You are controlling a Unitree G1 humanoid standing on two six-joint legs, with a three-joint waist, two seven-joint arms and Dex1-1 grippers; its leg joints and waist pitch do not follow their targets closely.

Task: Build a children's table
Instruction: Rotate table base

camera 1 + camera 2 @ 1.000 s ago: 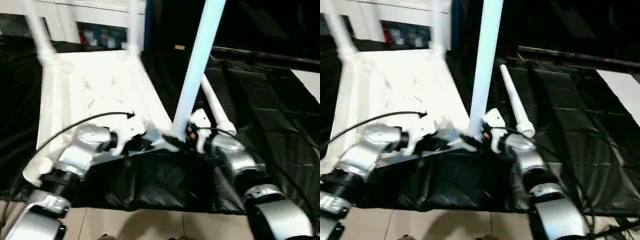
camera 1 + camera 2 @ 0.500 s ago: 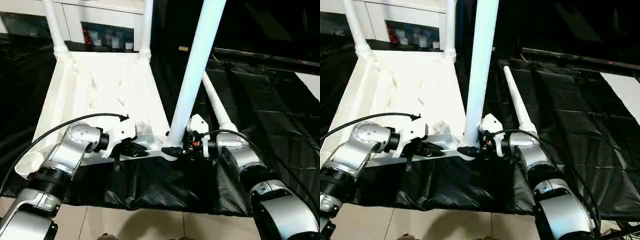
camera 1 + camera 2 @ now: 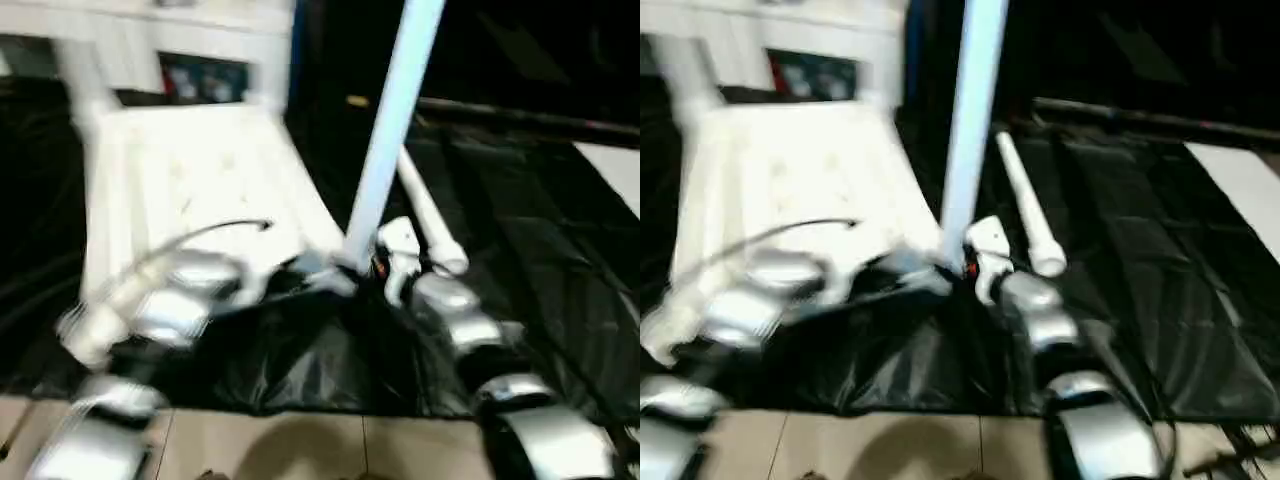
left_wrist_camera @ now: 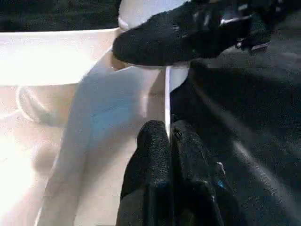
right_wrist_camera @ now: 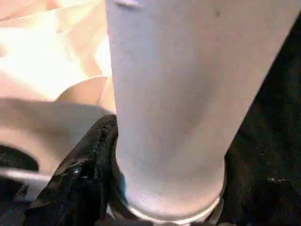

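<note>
- Tabletop, white plastic, lying upside down on the black-covered work table, ribbed underside facing up, rounded corner sockets showing.
- Near-corner leg, a long white tube, standing upright in the corner socket nearest the right gripper, base flaring into a ring where it is meeting the socket.
- Right gripper's jaws are sitting around the base of that leg; one black finger is pressing against the tube's side just above the ring, so the jaws are standing wide and appearing to be clamping the leg, though the second finger is hidden behind the tube.
- Left gripper is pointing at the same corner, its two black fingers closed on the thin white edge of the tabletop, which is running straight ahead of the fingertips, and a finger of the right gripper is crossing just beyond them.
- Two more legs are standing up at the far corners, well away from both grippers.
- Loose leg is lying flat on the black cover just beside the right gripper, flared end toward the robot.
- Head views are smearing, so fine detail on the left forearm is not readable.
</note>
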